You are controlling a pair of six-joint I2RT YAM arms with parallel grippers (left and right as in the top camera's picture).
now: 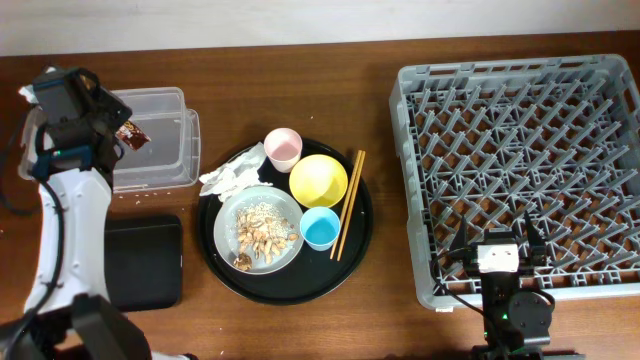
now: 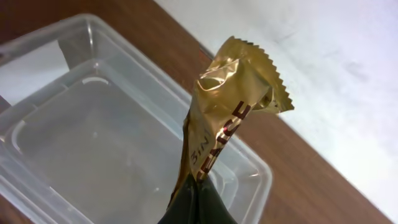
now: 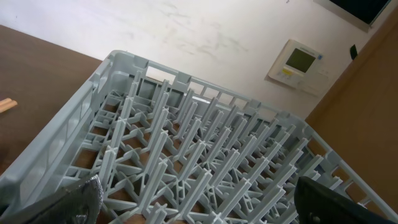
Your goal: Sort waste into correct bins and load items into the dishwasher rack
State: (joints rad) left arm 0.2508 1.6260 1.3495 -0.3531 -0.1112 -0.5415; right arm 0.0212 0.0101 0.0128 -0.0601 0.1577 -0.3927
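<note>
Gold wrapper | pinched in left gripper (jaws closed) | above clear tub

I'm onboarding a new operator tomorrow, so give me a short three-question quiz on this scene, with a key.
1. True or false: the left gripper is shut on a gold wrapper above the clear tub.
2. Where do the chopsticks lie? A) in the rack B) on the round tray, right of the yellow bowl C) in the tub
3. Fill in: the scraps lie on the grey ____.
Key: 1 true; 2 B; 3 plate.
</note>
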